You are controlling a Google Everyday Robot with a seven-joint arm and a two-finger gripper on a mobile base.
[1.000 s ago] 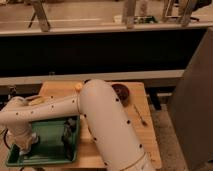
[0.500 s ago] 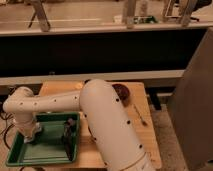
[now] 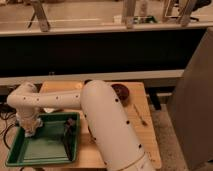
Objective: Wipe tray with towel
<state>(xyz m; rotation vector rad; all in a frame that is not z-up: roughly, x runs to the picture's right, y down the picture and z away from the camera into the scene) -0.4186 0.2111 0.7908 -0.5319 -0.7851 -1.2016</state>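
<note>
Fig.: green tray (image 3: 46, 149) sits at front-left of wooden table (image 3: 146, 131). Gripper (image 3: 29, 127) points down into tray's back-left corner; we cannot tell whether it's holding anything. Dark obj. (image 3: 70, 134) stands by tray's right wall. Dark bowl (image 3: 121, 92) at table's rear.

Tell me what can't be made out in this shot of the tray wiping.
Camera view:
Towel: none distinguishable; the end effector, low over the green tray's left end, covers that spot.
Dark object in the tray: too blurred to identify.
Thin item right of the arm: too small to name.
Table middle: hidden by the arm.
</note>
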